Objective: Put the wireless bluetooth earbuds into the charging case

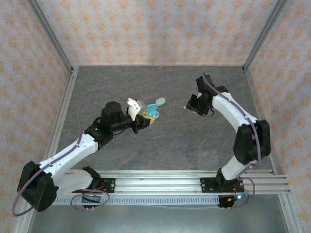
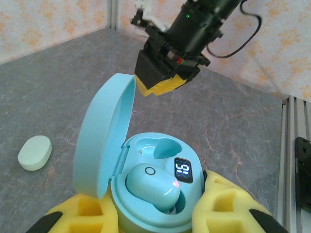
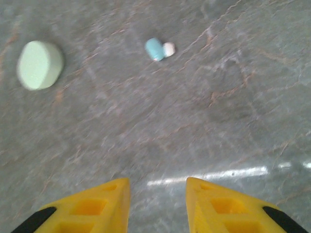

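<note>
Progress: one blue earbud (image 2: 153, 187) sat in the open charging case (image 2: 104, 136), which the left gripper (image 2: 155, 216) clamped; its second socket (image 2: 163, 147) was vacant; the loose earbud (image 3: 155, 49) lay at 12 o'clock from the right gripper (image 3: 158, 204), jaws apart

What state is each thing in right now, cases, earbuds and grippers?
blue charging case: lid open, display lit.
seated blue earbud: in its slot, neighbouring slot empty.
loose blue earbud: lying on the table.
mint-green case: closed, on the table.
left gripper: shut on the blue charging case.
right gripper: open, empty.
</note>
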